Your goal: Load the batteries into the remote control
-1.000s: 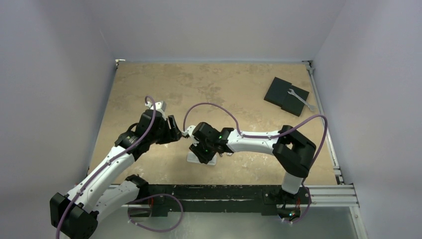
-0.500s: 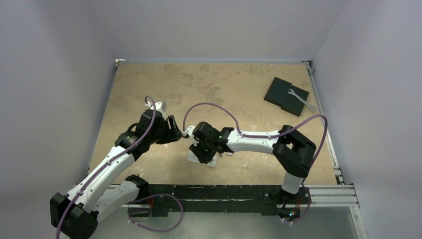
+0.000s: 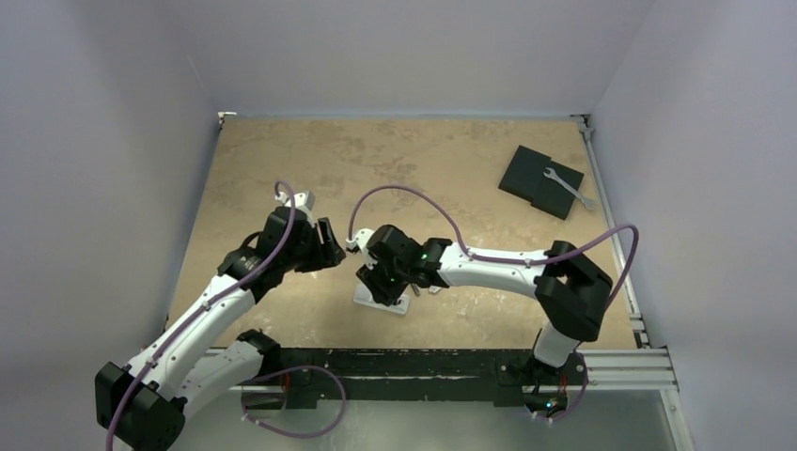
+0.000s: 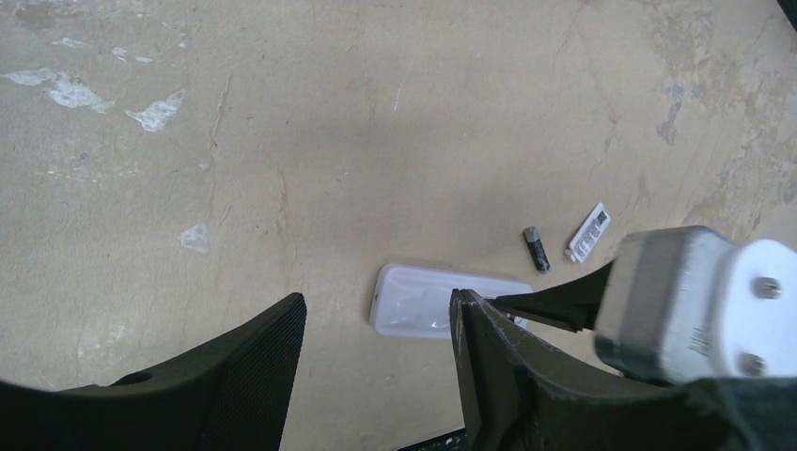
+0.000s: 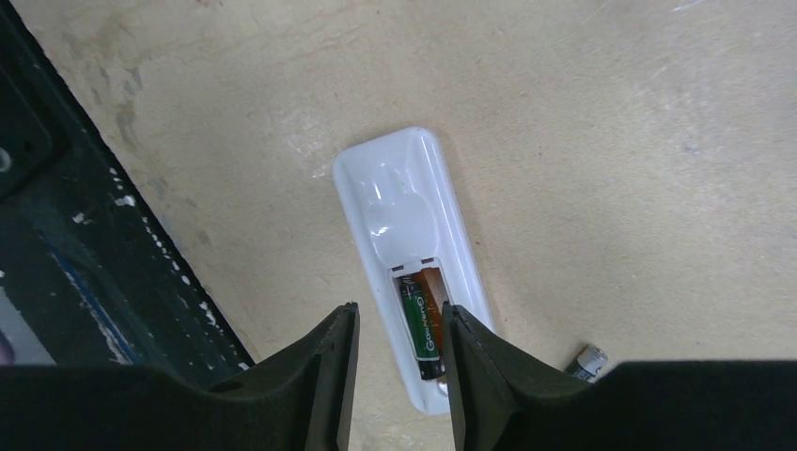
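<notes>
The white remote control lies back up on the table with its battery compartment open. One green-labelled battery lies inside it, and the slot beside it shows orange-brown. My right gripper is open and empty just above the compartment, one finger on each side. A second battery lies on the table beside the remote and also shows in the left wrist view. My left gripper is open and empty, above the table to the left of the remote. In the top view the remote is partly hidden under the right gripper.
A small white strip with dark printed marks lies by the loose battery. A black flat pad with a silver wrench on it sits at the far right. The black frame rail runs close to the remote.
The right arm has shifted slightly to the right and its cable has swung with it. Its gripper stays over the remote. The left arm has not moved.
</notes>
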